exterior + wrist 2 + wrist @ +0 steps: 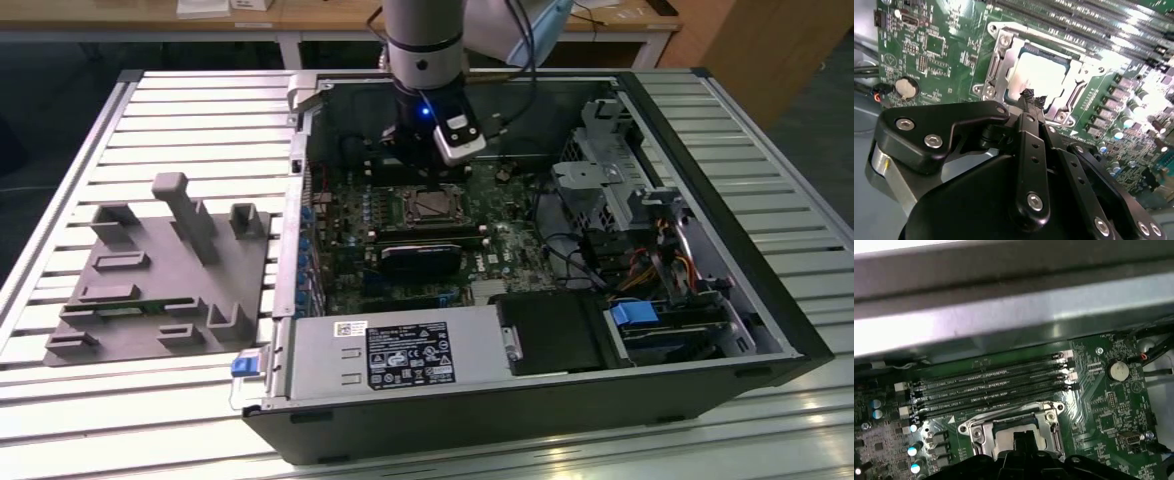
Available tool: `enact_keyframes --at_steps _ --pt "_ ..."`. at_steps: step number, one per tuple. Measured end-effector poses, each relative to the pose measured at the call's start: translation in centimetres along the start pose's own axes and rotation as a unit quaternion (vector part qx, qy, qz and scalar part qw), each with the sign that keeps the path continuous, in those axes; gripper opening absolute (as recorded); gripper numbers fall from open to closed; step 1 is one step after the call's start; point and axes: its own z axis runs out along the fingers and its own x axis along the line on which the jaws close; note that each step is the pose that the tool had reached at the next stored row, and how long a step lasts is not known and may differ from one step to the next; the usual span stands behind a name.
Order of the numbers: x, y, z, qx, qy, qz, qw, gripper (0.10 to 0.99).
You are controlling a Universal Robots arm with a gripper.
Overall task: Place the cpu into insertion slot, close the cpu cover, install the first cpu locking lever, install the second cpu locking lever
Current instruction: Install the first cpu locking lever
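Claw [1033, 98] sits just above the socket near the middle of the second wrist view, its two dark fingertips [1027, 94] pressed together with nothing between them. The chip [1041, 75] lies flat in the slot [999, 55], its bright metal top showing through the square window of the silver cover [1074, 92], which looks to be down over it. In the exterior view the arm [424, 40] reaches down from the top centre into the open computer case [787, 320] on the slatted surface [200, 110], with the socket [430, 205] just below it on the green board [347, 220].

Judging by this, seating and covering are done and lever work is in hand. To do it well, the closed tips should meet the thin lever squarely, push along its swing, and stay clear of the memory slots [989, 385] beside the socket.
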Motion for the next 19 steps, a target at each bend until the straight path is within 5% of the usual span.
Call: enact_keyframes --at_steps 11,16,19 --pt "-0.25 -0.92 0.02 0.0027 0.0001 0.000 1.0000 0.102" --pt "-0.26 -0.92 0.07 0.0261 -0.0021 -0.003 0.9997 0.102" --pt "-0.31 -0.92 0.11 0.0340 -0.0019 -0.004 0.9994 0.102"
